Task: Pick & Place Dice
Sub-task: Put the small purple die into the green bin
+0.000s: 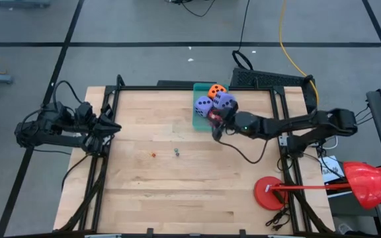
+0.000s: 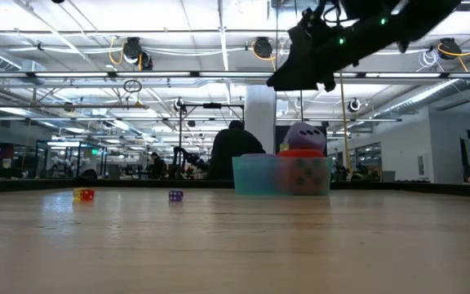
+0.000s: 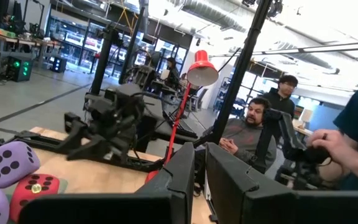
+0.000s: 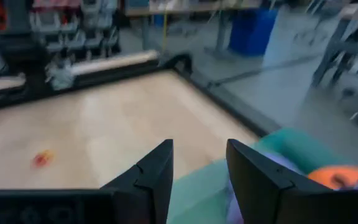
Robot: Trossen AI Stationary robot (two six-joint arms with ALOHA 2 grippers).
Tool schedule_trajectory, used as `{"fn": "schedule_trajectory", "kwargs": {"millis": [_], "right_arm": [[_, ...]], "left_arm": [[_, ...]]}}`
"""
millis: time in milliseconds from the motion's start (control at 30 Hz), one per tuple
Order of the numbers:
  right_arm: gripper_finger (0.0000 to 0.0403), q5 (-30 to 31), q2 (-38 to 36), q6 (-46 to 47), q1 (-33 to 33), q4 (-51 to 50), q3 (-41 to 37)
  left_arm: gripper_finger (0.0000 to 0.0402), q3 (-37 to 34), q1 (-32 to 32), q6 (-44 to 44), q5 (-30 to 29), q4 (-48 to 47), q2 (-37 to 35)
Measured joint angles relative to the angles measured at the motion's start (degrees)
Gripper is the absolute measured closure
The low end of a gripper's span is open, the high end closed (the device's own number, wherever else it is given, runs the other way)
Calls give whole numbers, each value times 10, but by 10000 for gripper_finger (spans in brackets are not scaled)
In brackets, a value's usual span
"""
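Over the teal tray (image 1: 198, 118), right gripper (image 1: 215, 125) hovers, fingers apart.

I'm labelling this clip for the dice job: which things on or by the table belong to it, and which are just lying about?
Job: purple dice, orange die, red die, teal tray, right gripper beside it.
Lying about: a few tiny dice on the table, red lamp.

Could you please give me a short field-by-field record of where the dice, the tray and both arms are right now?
tray: teal tray at the table's far edge
dice in tray: two purple dice, orange die, red die
right tool: open, empty, above the tray's near edge
left tool: shut, empty, waiting at the table's left edge
table: a few tiny items mid-table
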Motion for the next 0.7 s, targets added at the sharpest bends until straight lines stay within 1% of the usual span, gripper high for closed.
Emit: {"fn": "schedule_trajectory", "kwargs": {"millis": [100, 167, 233, 300, 333, 400, 467, 567, 700], "right_arm": [[261, -2, -4, 35, 27, -118, 60], [261, -8, 1, 40, 41, -180, 107], [261, -32, 25, 39, 52, -211, 152], [261, -71, 49, 40, 61, -240, 189], [261, -89, 62, 40, 64, -248, 206], [261, -123, 94, 40, 70, -233, 245], [261, -148, 116, 41, 76, -235, 268], [261, -157, 153, 40, 88, -230, 300], [261, -160, 187, 87, 110, -229, 337]], "left_arm": [[355, 0, 0, 0, 0, 0, 0], [355, 0, 0, 0, 0, 0, 0], [355, 0, 0, 0, 0, 0, 0], [355, 0, 0, 0, 0, 0, 0], [355, 0, 0, 0, 0, 0, 0], [355, 0, 0, 0, 0, 0, 0], [355, 0, 0, 0, 0, 0, 0], [355, 0, 0, 0, 0, 0, 0], [355, 0, 0, 0, 0, 0, 0]]}}
